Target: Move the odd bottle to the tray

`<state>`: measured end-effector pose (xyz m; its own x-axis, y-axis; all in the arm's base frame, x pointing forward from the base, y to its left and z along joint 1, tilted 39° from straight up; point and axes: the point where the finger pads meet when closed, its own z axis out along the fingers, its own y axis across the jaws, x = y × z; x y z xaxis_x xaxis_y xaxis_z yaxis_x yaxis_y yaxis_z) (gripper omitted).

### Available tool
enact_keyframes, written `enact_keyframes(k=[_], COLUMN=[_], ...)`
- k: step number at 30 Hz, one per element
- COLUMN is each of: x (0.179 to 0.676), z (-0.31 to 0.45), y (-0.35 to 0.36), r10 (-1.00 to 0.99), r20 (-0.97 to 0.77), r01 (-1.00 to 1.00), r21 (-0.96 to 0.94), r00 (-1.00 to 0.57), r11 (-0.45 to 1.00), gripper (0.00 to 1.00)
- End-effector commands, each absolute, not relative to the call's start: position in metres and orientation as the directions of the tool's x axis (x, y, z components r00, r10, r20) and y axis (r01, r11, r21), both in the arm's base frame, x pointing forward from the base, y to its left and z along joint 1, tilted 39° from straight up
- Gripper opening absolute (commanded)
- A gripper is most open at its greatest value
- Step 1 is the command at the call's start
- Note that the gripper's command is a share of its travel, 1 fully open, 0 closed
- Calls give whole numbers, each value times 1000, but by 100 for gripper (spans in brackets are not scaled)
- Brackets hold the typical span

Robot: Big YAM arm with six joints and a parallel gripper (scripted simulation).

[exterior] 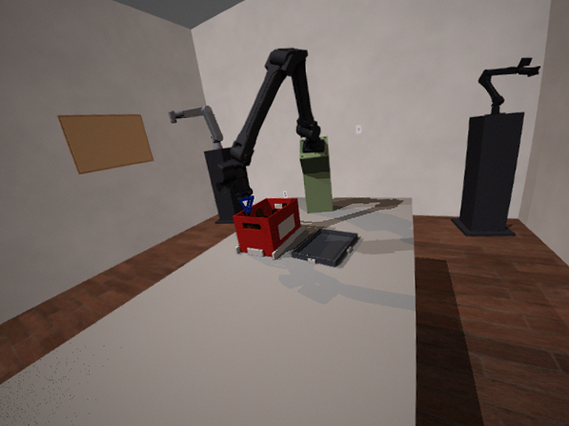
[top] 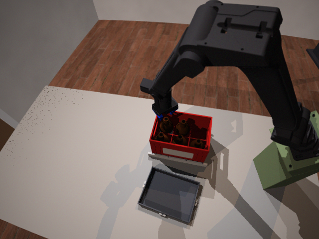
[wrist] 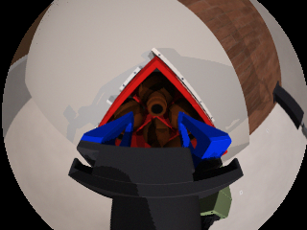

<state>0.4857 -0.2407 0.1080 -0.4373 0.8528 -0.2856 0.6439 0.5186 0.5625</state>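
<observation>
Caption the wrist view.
Open gripper poised above a bottle in the crate.

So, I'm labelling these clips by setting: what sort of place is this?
Probably a robot test room: bare walls, wood floor, a long table with a red crate and a tray, and more arms on pedestals by the walls.

No text, brand or number can be read anywhere. The red crate (top: pixel 180 154) carries a pale label panel (top: pixel 178 152) on its 6 o'clock side in the top view, apparently blank, though lettering that small might not show here.
</observation>
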Motion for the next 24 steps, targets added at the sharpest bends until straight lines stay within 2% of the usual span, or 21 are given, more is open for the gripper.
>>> enact_keyframes(k=[1, 24], x=[497, 487], z=[113, 109], y=[-241, -236], r10=[854, 853], r20=[-285, -288], r01=[642, 641], r21=[567, 567], r00=[-436, -434], r11=[517, 518], gripper=[61, 61])
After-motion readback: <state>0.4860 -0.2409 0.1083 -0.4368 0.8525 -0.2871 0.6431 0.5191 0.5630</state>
